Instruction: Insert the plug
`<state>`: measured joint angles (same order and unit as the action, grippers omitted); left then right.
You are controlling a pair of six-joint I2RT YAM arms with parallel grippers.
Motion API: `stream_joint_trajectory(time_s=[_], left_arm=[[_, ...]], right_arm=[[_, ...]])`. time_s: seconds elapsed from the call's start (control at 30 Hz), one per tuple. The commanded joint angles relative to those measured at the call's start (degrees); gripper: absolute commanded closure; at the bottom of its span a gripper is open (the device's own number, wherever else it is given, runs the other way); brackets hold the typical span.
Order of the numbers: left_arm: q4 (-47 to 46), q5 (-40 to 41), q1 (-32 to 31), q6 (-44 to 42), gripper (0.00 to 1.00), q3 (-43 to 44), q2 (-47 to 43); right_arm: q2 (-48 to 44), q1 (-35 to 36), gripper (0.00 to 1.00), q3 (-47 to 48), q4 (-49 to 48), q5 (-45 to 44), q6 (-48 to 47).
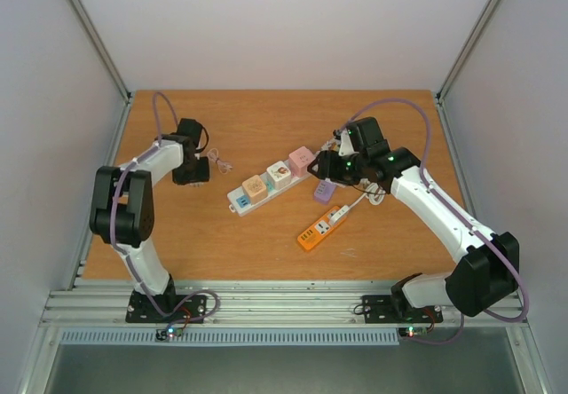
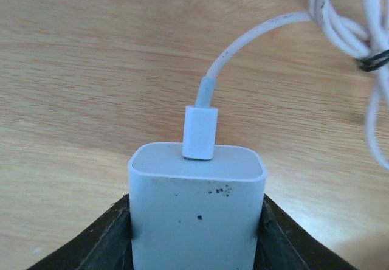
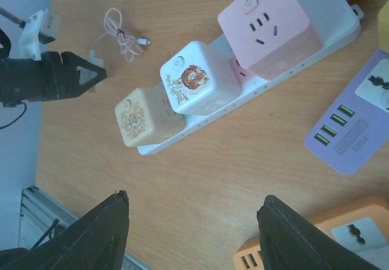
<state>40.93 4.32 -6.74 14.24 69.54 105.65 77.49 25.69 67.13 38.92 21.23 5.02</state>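
Observation:
My left gripper [image 1: 191, 170] is shut on a white charger plug [image 2: 197, 203], its black fingers [image 2: 106, 239] pressed on both sides. The plug's white cable [image 2: 255, 39] runs off to a bundled coil [image 1: 217, 159] on the wooden table. A white power strip [image 1: 286, 185] lies mid-table with pink [image 1: 302, 159], white [image 1: 279, 174] and beige [image 1: 256, 188] cube adapters on it. My right gripper [image 1: 327, 165] is open and empty, held above the table just right of the strip; in the right wrist view its fingers [image 3: 103, 227] frame bare wood below the strip [image 3: 325, 11].
A purple socket block [image 1: 324, 190] and an orange power strip [image 1: 321, 227] lie under and in front of the right gripper, both also in the right wrist view, purple [image 3: 355, 124] and orange [image 3: 331, 239]. Grey walls enclose the table on three sides.

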Motion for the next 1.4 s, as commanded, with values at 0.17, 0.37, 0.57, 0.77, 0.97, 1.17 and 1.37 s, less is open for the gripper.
stream_joint_trajectory(time_s=[0.17, 0.37, 0.57, 0.77, 0.97, 1.17, 1.37], left_arm=[[-7.64, -9.19, -6.80, -0.47, 0.59, -1.97, -16.63], [-24.80, -25.62, -10.45, 2.64, 0.59, -9.66, -28.54], [-35.35, -36.88, -10.91, 2.75, 0.62, -15.17, -36.17], [-38.71, -45.14, -11.13, -1.57, 0.63, -17.33, -38.58], [-45.31, -53.81, -11.27, -6.86, 0.69, -19.18, -39.38], [-42.24, -54.74, -11.25, -19.31, 0.70, -20.09, -41.70], [-41.81, -54.63, -11.34, -25.35, 0.70, -21.82, -44.19]], right_arm=[[-4.44, 1.22, 0.36, -1.26, -8.71, 6.07, -1.83], [-4.35, 4.09, 0.30, 2.26, -10.98, 6.62, -2.73], [-2.88, 7.85, 0.29, 6.65, -11.64, 9.87, -2.29], [0.31, 13.50, 0.31, 13.61, -7.26, 7.98, -3.62], [6.88, 16.35, 0.47, 23.47, 1.80, 1.18, -3.16], [12.52, 18.62, 0.47, 30.91, 9.94, -4.80, -3.34], [14.67, 19.79, 0.48, 32.82, 10.48, -5.55, -2.08]])
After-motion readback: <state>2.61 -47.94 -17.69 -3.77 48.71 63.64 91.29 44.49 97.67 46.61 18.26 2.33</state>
